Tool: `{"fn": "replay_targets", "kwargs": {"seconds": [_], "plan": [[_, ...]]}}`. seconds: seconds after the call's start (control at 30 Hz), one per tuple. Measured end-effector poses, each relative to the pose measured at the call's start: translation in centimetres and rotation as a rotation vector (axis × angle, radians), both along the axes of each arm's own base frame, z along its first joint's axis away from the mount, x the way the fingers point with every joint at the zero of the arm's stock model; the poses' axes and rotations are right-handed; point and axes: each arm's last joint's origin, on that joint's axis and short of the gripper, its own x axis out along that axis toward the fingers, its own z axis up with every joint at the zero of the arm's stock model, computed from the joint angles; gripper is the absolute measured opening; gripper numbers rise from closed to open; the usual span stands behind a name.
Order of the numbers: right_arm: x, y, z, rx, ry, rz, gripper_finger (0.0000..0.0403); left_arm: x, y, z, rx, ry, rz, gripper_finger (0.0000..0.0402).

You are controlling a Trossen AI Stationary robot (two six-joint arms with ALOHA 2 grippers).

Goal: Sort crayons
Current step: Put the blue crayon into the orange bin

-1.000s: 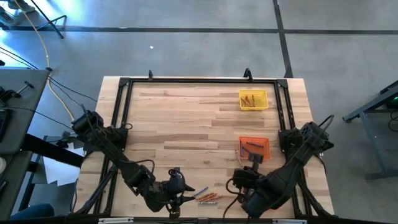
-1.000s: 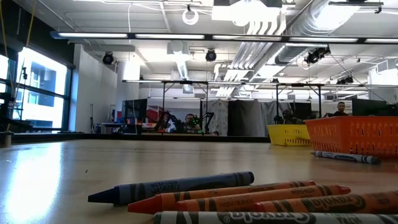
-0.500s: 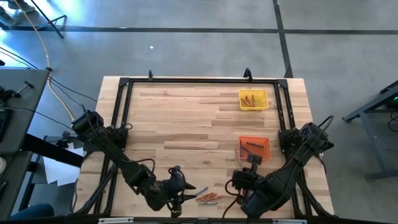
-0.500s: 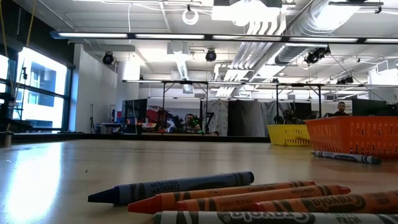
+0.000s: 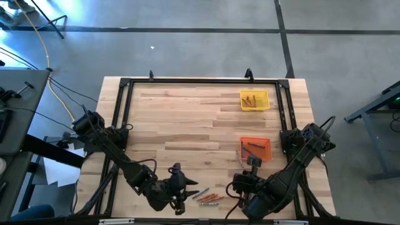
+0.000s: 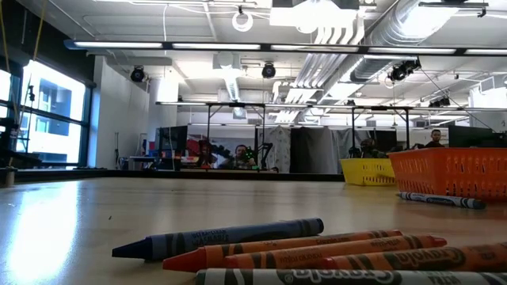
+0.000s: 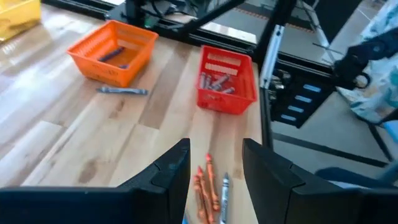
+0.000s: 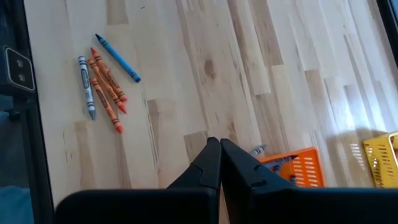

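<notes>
Several loose crayons (image 5: pixel 207 199) lie side by side near the table's front edge: orange ones (image 8: pixel 106 87), a blue one (image 8: pixel 118 58) and a grey one (image 8: pixel 86 87). They fill the low view's foreground (image 6: pixel 317 253). My left gripper (image 5: pixel 186 191) hovers open just left of them, and its fingers (image 7: pixel 180 168) frame the crayons (image 7: pixel 208 186) from above without touching. My right gripper (image 8: pixel 219 158) is shut and empty, held above the table right of the crayons, near the orange tray (image 5: pixel 255 149).
An orange mesh tray (image 7: pixel 112 51) holds crayons, and a grey crayon (image 7: pixel 121 91) lies on the wood beside it. A red tray (image 7: pixel 225 81) with grey crayons stands near the front right. A yellow tray (image 5: pixel 254 100) with crayons sits at the far right. A black frame (image 5: pixel 119 112) borders the table.
My left gripper has turned a little at the wrist while staying above the crayons near the front edge. Its fingers stay open. The crayons and trays have not moved.
</notes>
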Motion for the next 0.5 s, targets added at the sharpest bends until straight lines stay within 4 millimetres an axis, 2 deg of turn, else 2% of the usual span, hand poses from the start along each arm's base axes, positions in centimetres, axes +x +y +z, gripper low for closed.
{"fn": "replay_targets", "kwargs": {"seconds": [0.17,0.3,0.43,0.5], "plan": [[0.0,0.0,0.0,-0.016,-0.02,-0.004,0.0,1.0,1.0,0.0,-0.006,-0.006,0.019,0.0131],[0.3,-0.3,0.0,-0.066,-0.058,-0.013,0.0,1.9,1.1,-1.5,0.035,0.009,0.045,0.0131],[0.2,-0.2,0.0,-0.039,-0.059,-0.05,0.0,4.0,2.6,-2.3,0.105,-0.006,0.038,0.0131],[-0.2,0.2,0.0,-0.009,-0.075,-0.08,0.0,5.4,3.8,-2.3,0.083,-0.026,0.013,0.0131]]}}
